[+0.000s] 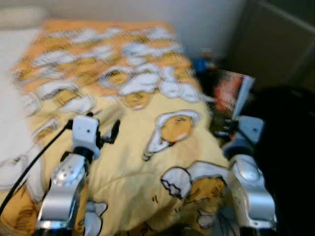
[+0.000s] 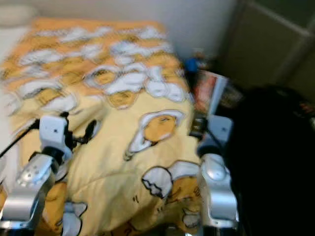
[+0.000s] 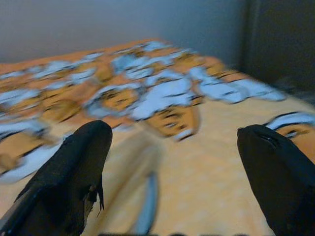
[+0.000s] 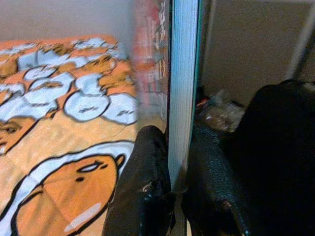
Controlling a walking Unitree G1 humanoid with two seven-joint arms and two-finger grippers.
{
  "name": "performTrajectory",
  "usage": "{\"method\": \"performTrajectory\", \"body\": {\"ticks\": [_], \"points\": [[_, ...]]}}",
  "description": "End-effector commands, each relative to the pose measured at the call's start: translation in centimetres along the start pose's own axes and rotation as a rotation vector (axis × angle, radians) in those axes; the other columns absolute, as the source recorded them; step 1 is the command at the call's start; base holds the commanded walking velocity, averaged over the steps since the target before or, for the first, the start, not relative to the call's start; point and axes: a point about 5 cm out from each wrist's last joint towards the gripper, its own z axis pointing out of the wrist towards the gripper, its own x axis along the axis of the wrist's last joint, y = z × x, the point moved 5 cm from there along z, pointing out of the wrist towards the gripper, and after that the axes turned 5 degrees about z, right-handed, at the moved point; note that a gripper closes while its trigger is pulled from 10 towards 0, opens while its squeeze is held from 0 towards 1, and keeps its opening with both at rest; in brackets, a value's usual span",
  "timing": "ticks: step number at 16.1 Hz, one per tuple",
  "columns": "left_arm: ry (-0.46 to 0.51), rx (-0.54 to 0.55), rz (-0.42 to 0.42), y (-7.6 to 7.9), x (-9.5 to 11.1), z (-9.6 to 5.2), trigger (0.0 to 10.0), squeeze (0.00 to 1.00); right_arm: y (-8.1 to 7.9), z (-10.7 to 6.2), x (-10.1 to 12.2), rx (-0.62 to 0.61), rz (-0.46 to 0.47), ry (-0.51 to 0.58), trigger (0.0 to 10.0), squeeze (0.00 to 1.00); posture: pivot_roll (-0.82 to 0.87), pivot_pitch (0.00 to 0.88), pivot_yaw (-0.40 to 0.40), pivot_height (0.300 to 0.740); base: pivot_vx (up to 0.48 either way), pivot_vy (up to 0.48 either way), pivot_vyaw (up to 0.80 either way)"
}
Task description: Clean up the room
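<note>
Right gripper (image 4: pixel 170 191) is clamping a book (image 4: pixel 183 88) upright by its lower edge, fingers closed on both covers, as the right wrist view is showing. Left gripper (image 3: pixel 172 167) is hovering wide open and empty over the yellow egg-print blanket (image 3: pixel 206 167) in the left wrist view. From the head views, I am seeing the book (image 1: pixel 231 93) held beyond the bed's right edge, beside a black chair (image 1: pixel 288 147). I am judging the step as carrying the book off; next I am needing a proper place for it.
</note>
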Motion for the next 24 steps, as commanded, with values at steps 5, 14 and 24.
{"method": "performTrajectory", "body": {"ticks": [5, 14, 24], "points": [[0.023, -0.018, 0.008, 1.0, 0.9, 0.5, 10.0, 0.00, -0.2, 0.2, 1.6, 0.020, -0.012, 0.060, 10.0, 0.00, -0.04, 0.000, -0.011, 0.740, 0.000, 0.279, -0.61], [0.002, 0.019, 0.023, 0.3, 0.5, 0.4, 10.0, 0.00, -2.8, 0.5, 1.0, 0.180, -0.024, 0.028, 10.0, 0.00, -0.01, 0.000, -0.025, 0.740, 0.000, 0.278, 0.13], [0.018, 0.040, 0.039, -0.6, 1.1, 0.4, 10.0, 0.00, -1.0, 1.0, 1.3, 0.077, 0.027, 0.043, 10.0, 0.00, -0.02, 0.000, -0.022, 0.740, 0.000, 0.275, 0.16]]}}
